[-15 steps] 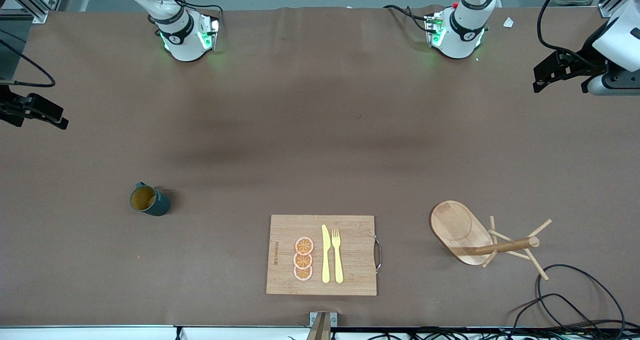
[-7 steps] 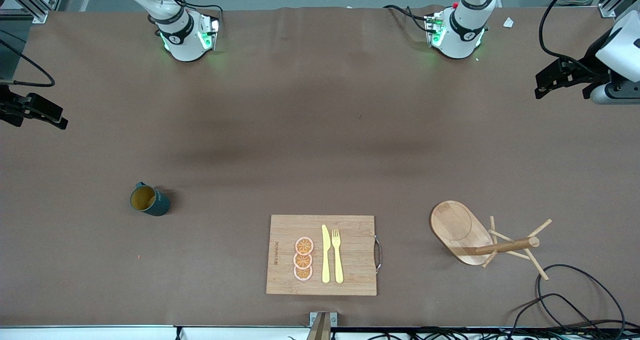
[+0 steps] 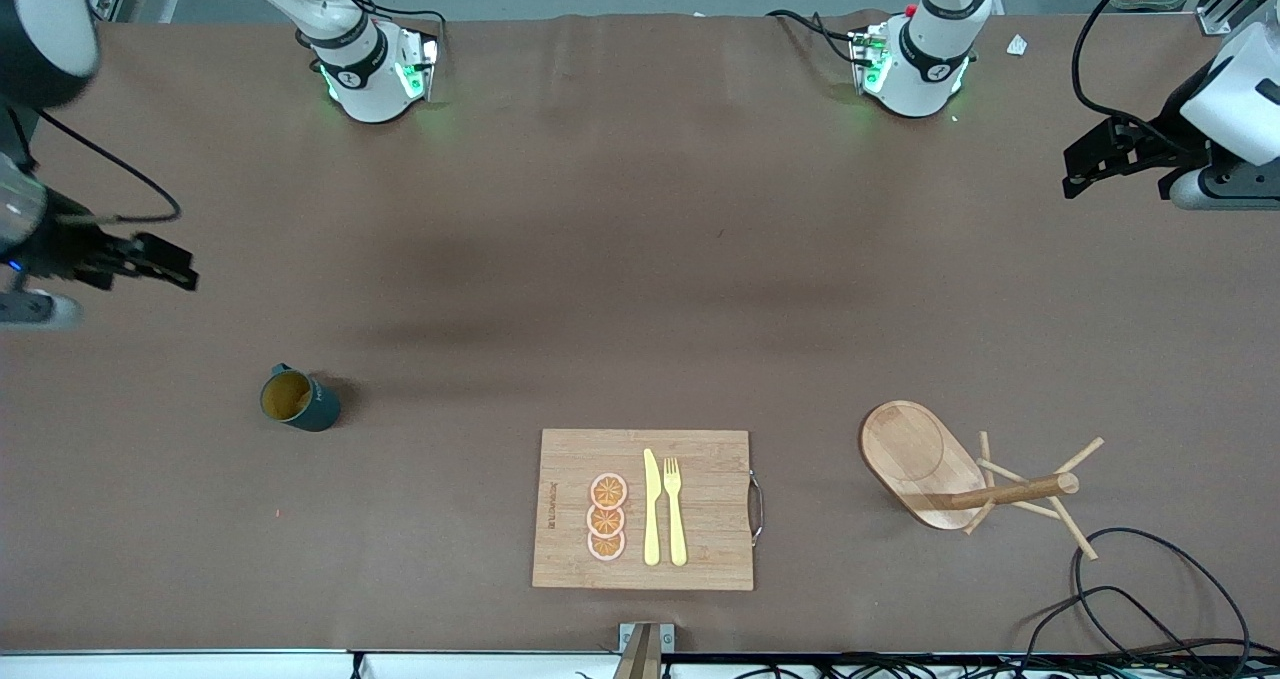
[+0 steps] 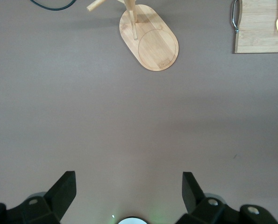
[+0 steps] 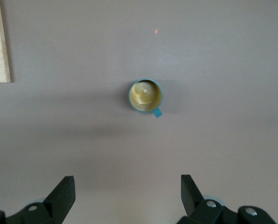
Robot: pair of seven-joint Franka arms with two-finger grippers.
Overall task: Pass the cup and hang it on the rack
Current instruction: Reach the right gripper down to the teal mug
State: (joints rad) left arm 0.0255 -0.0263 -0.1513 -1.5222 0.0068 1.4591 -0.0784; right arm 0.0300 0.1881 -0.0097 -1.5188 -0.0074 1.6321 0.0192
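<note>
The dark teal cup (image 3: 300, 400) stands upright on the table toward the right arm's end, its yellowish inside showing and its small handle on the side away from the front camera. My right gripper (image 3: 175, 267) is open and empty, in the air over the table short of the cup. In the right wrist view the cup (image 5: 146, 95) lies well ahead of the open right gripper (image 5: 128, 186). The wooden rack (image 3: 920, 457) stands toward the left arm's end. My left gripper (image 3: 1072, 171) is open and empty, high over that end. The rack (image 4: 153, 42) also shows in the left wrist view, far from the left gripper (image 4: 129, 186).
A bamboo cutting board (image 3: 700, 459) with orange slices, a yellow knife and a fork lies near the front edge, between cup and rack. Black cables (image 3: 1150, 589) loop near the rack at the front corner. The board's edge shows in both wrist views.
My right arm has swung in from the table's end, and its gripper has moved toward the cup. My left gripper has shifted only slightly. Cup and rack have not moved.
</note>
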